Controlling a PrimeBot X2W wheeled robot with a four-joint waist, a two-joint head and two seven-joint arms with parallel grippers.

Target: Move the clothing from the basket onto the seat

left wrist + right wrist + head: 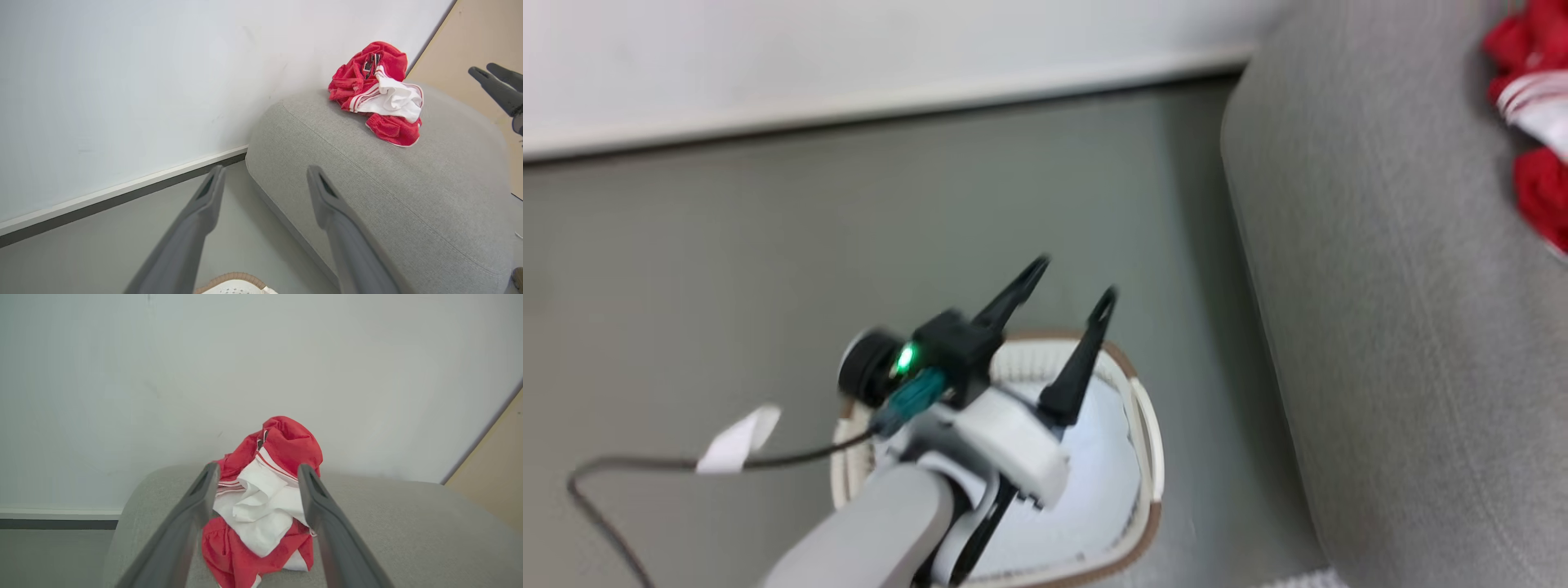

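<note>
Right hand spread wide, nothing in it. The red clothing lies bunched on the seat close to the wall, seen between the fingers but apart from them. Left hand is also wide and empty, above the basket, which stands on the floor just beside the seat's rounded end. A pale piece lies in the basket, so I judge the job part done; the left hand is on the move, pointing about level. Room: bare seat all round the pile. Basket rim and seat edge sit close, so I would lift straight up before swinging across.
</note>
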